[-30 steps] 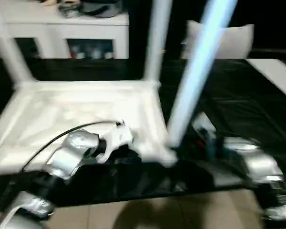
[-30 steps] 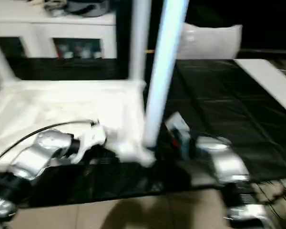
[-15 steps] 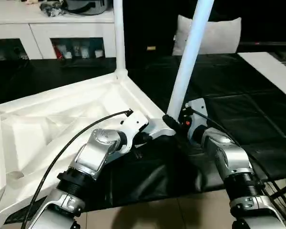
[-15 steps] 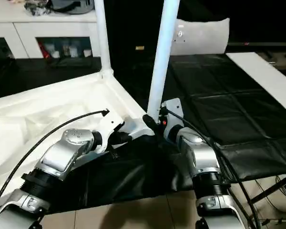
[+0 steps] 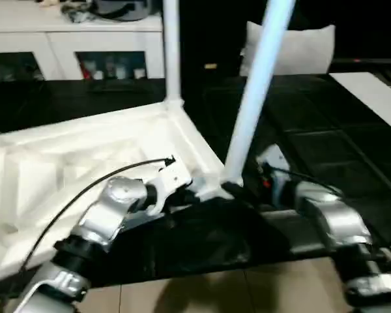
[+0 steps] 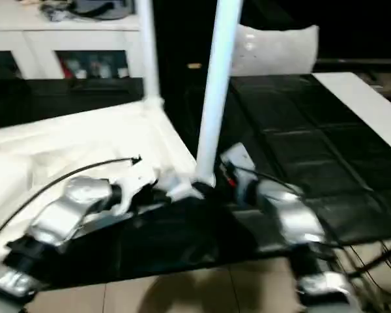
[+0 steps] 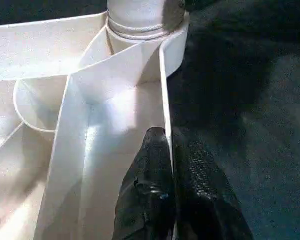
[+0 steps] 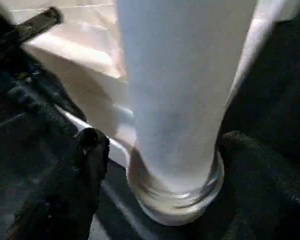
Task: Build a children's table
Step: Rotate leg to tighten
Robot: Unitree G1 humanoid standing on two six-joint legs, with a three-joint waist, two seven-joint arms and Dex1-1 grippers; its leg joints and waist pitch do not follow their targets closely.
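Black mat point(image 5: 326, 137); left claw point(image 7: 168, 145) pinches table rim point(image 7: 165, 80), right claw point(image 8: 155, 165) spread beside leg point(image 8: 180, 90).

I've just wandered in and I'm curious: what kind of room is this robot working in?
Probably a lived-in room used as a workspace: a white cabinet with cluttered shelves, a pale cushion behind, a tiled floor, and a black-covered surface holding the upturned table.

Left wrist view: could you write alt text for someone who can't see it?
Two black fingers pinch the thin side wall of an upturned white table top, one on each side. Beyond them, a round white leg sits in the corner socket, with black sheeting alongside.
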